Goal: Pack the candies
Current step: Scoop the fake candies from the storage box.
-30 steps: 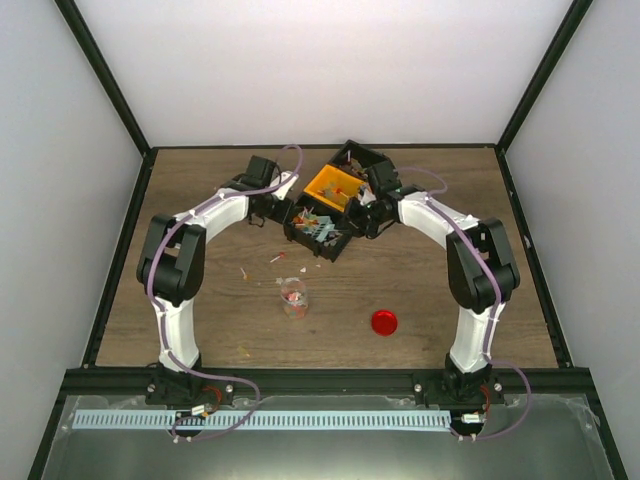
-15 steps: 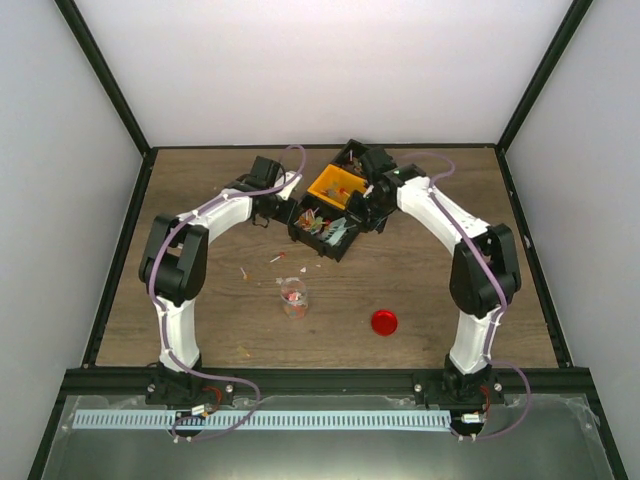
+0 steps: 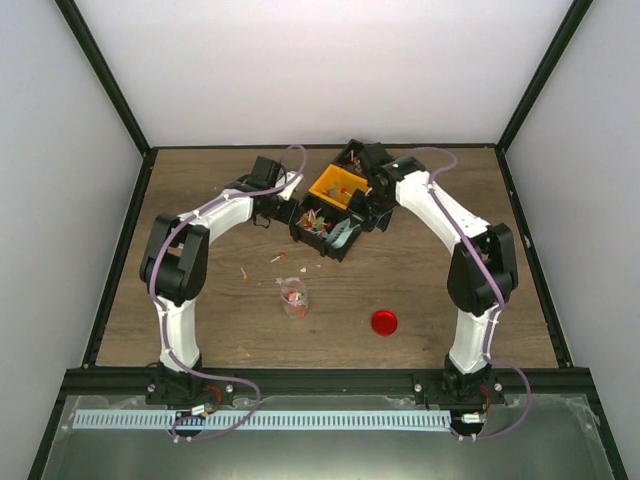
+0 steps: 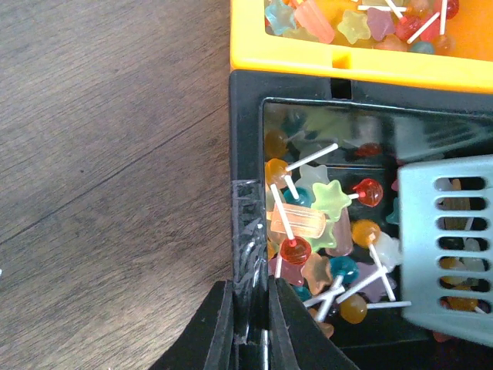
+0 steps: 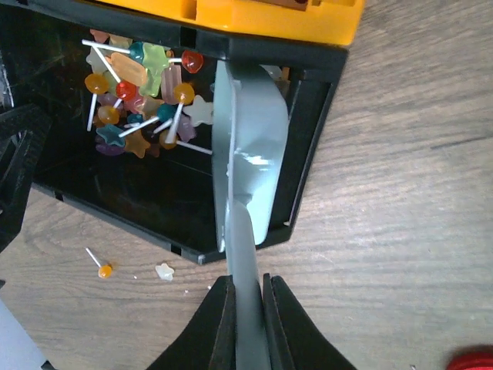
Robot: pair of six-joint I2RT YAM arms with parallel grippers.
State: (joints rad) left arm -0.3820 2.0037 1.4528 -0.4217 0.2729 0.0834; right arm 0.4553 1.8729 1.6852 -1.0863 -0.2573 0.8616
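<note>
L pincer staying clamped on bin wall | R pincer gripping scoop, dragging it rightward off candies

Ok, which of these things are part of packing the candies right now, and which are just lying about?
In the job:
candies in the black bin
black bin wall, clamped by the left gripper
teal scoop, held by the right gripper
yellow bin with more sweets
clear jar

Lying about:
red lid, apart from the jar
stray candies outside the bin
</note>
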